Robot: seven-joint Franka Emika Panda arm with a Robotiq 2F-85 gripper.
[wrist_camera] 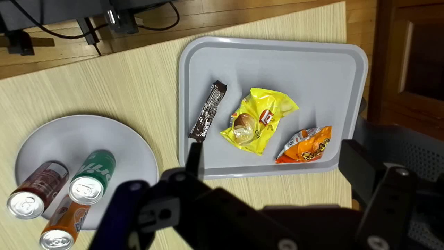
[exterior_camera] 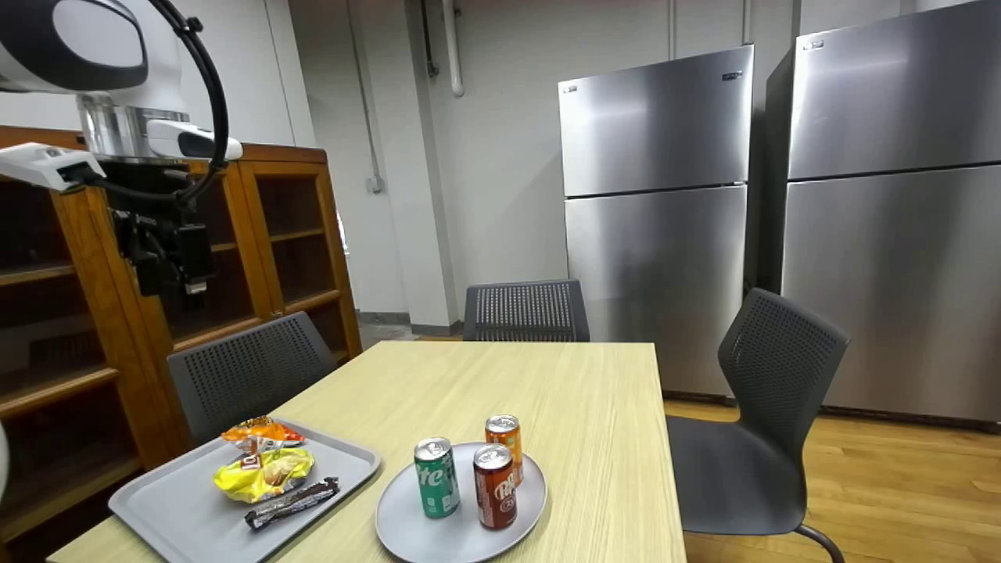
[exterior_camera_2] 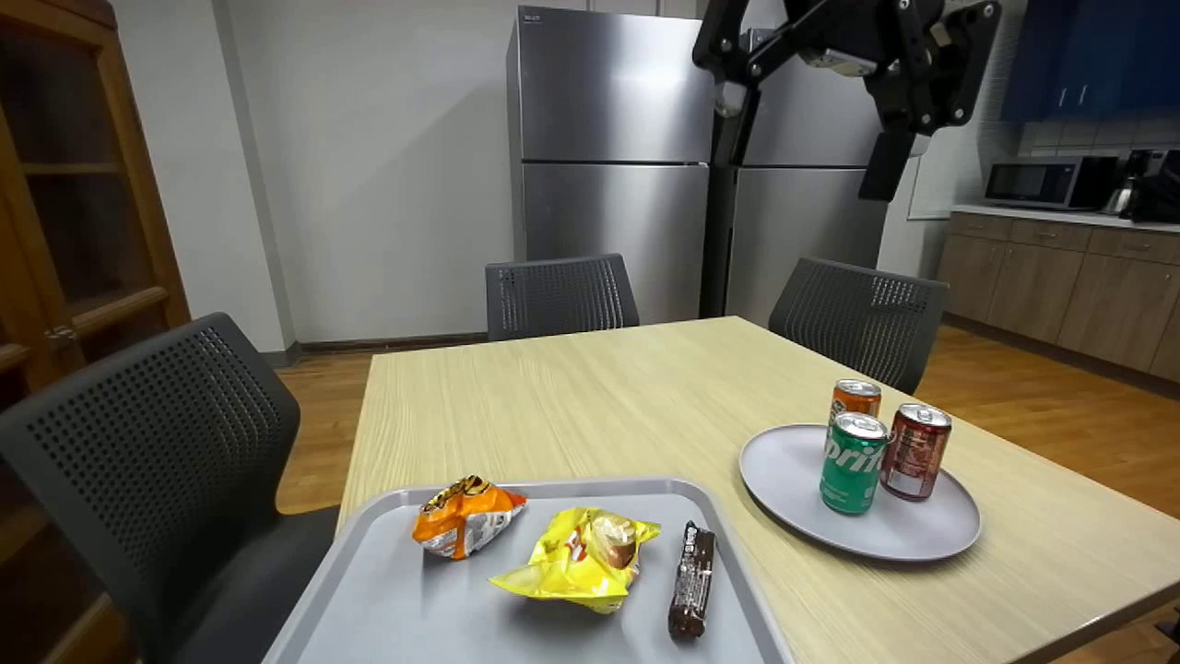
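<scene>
Your hand [exterior_camera_2: 809,166] hangs spread wide and empty; nothing is lifted yet. The bar [wrist_camera: 208,111], yellow bag [wrist_camera: 260,119] and orange bag [wrist_camera: 307,146] lie on the tray [wrist_camera: 312,76], near a corner of the surface [wrist_camera: 138,86]; three cans [wrist_camera: 95,166] stand on the plate [wrist_camera: 79,133].

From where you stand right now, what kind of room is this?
It looks like a kitchen or break room, though whose is unclear: two steel refrigerators stand side by side, a microwave sits above low cabinets, and chairs stand around a table.
</scene>
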